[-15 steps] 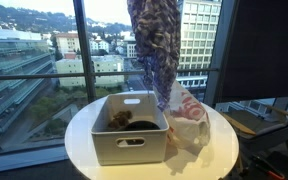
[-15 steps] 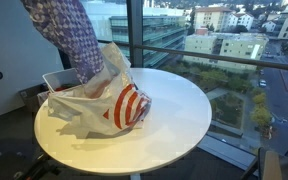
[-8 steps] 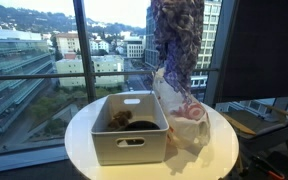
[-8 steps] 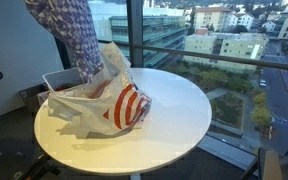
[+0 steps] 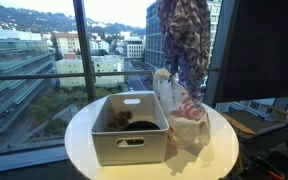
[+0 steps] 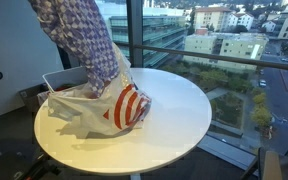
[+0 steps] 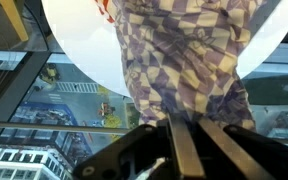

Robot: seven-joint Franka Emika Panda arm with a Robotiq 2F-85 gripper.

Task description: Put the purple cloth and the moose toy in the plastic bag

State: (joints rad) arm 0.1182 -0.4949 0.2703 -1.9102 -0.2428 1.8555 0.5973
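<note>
The purple checked cloth (image 5: 184, 40) hangs in a long drape above the plastic bag (image 5: 187, 118), its lower end at the bag's mouth; both exterior views show it (image 6: 84, 42). The bag, white with red stripes (image 6: 119, 105), stands on the round table beside a white bin. The brown moose toy (image 5: 118, 119) lies inside the bin. My gripper (image 7: 191, 140) is shut on the top of the cloth (image 7: 184, 60) in the wrist view; it is above the frame in both exterior views.
The white bin (image 5: 130, 142) sits near the edge of the round white table (image 5: 84, 150), against the bag, with a dark object beside the toy. Tall windows stand right behind the table. The table's far side (image 6: 184, 110) is bare.
The hanging cloth has moved a little sideways over the plastic bag. Bag, bin and toy have not moved.
</note>
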